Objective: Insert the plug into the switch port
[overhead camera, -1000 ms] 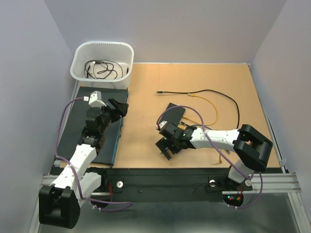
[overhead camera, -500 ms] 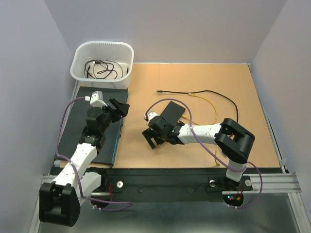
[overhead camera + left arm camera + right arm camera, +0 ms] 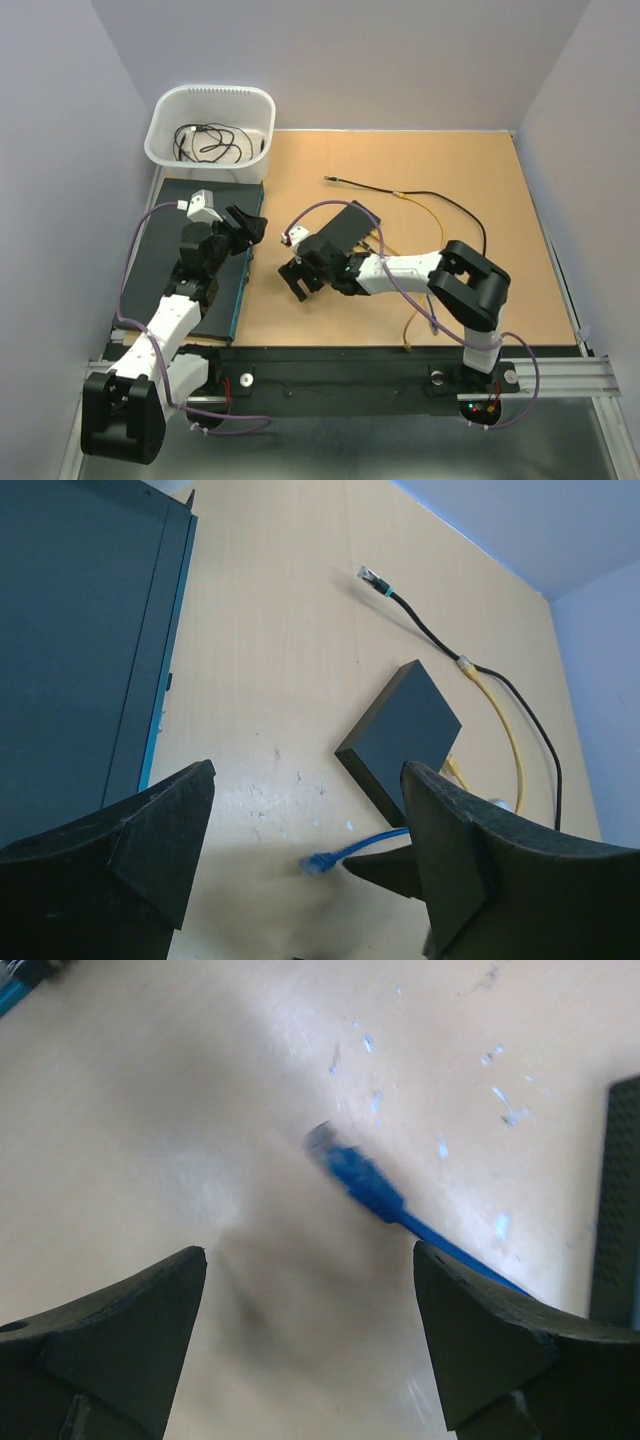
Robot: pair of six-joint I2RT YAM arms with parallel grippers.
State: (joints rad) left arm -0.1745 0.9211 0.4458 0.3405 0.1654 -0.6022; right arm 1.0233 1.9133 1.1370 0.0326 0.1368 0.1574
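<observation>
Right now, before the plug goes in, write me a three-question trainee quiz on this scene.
1. True or false: the right gripper is shut on the blue plug.
2. The black switch box lies on: A) the tan board; B) the dark mat; C) the white bin.
3. Fill in: the left gripper has its jaws ____.
Key: 1 false, it is open above the plug; 2 A; 3 open.
</observation>
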